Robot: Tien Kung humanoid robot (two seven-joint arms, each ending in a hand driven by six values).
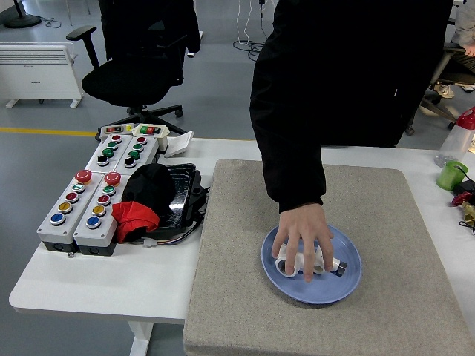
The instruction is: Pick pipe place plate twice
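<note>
Reaching person's hand (301,239) covering pipes (335,265) on plate (349,285), orientation hidden

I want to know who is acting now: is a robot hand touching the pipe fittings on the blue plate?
No, a person's hand covers the white pipe fittings on the blue plate; no robot hand shows.

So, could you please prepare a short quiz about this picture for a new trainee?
1. True or false: the person's hand rests over the white pipe fittings on the blue plate.
2. What lies under the plate? A) bare table B) grey mat C) button boxes
3. Fill in: no robot ____ shows in the head view.

Key: 1 true; 2 B, the grey mat; 3 hand.
</note>
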